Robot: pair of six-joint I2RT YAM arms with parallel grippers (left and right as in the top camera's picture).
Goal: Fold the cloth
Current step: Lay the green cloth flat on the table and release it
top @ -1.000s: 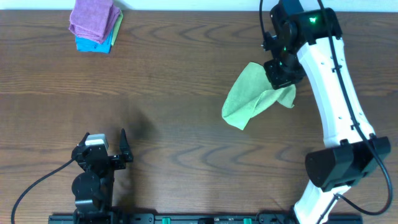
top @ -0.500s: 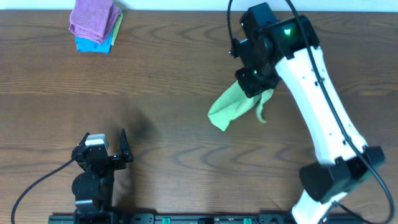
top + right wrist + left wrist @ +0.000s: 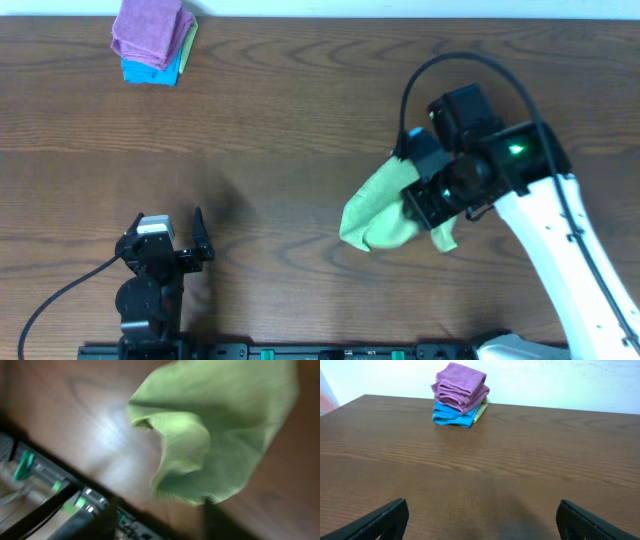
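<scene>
The cloth (image 3: 372,212) is a light green, crumpled bunch right of the table's middle; I cannot tell whether it rests on the wood. My right gripper (image 3: 425,195) hangs directly over its right side. In the blurred right wrist view the cloth (image 3: 220,425) spreads out beyond the right gripper (image 3: 161,511), whose two dark fingers stand apart with nothing clamped between them. My left gripper (image 3: 167,228) sits low at the front left, far from the cloth. In the left wrist view the left gripper (image 3: 480,527) is wide open over bare wood.
A stack of folded cloths (image 3: 152,35), purple on top of blue and yellow-green, lies at the far left corner and shows as the stack (image 3: 460,395) in the left wrist view. A black rail with green clips (image 3: 55,485) runs along the table's front edge.
The right arm swung the cloth a little toward the front of the table. Its jaws, shut on the cloth before, now stand apart. The left arm has not moved.
</scene>
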